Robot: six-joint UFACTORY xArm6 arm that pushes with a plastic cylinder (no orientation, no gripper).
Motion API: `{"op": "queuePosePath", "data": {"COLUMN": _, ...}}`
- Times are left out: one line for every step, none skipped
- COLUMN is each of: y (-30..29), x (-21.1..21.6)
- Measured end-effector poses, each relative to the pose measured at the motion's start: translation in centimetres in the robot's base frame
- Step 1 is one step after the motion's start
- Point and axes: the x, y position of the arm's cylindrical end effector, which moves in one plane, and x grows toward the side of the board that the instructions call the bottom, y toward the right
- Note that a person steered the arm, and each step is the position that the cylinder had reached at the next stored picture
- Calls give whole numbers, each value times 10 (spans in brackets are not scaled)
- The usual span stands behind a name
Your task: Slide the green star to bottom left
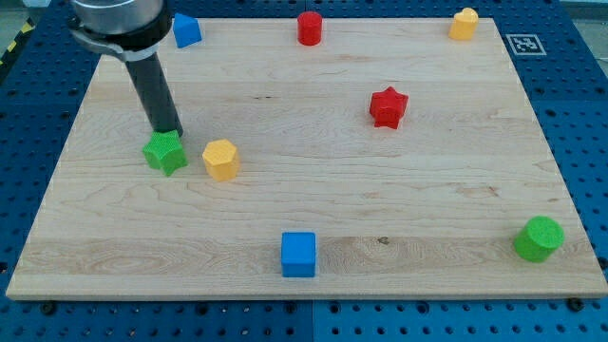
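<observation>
The green star [164, 153] lies on the wooden board [304, 237] at the view's left, about mid-height. My tip [171, 132] is at the star's top edge, just above and slightly right of its middle, touching or nearly touching it. The dark rod rises from there toward the view's top left. A yellow hexagonal block [220, 159] sits just right of the star, a small gap apart.
A blue block [186, 30] sits at the top left, a red cylinder [310, 28] at top middle, a yellow block [464, 24] at top right. A red star [388, 106] is right of centre. A blue cube [298, 254] is at bottom middle, a green cylinder [539, 237] at bottom right.
</observation>
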Motion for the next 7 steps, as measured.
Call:
{"op": "queuePosePath", "data": {"y": 15, "x": 11}}
{"op": "queuePosePath", "data": {"y": 22, "x": 24}}
{"op": "queuePosePath", "data": {"y": 20, "x": 32}}
{"op": "queuePosePath", "data": {"y": 18, "x": 44}}
{"op": "queuePosePath", "data": {"y": 15, "x": 66}}
{"op": "queuePosePath", "data": {"y": 10, "x": 92}}
{"op": "queuePosePath", "data": {"y": 9, "x": 110}}
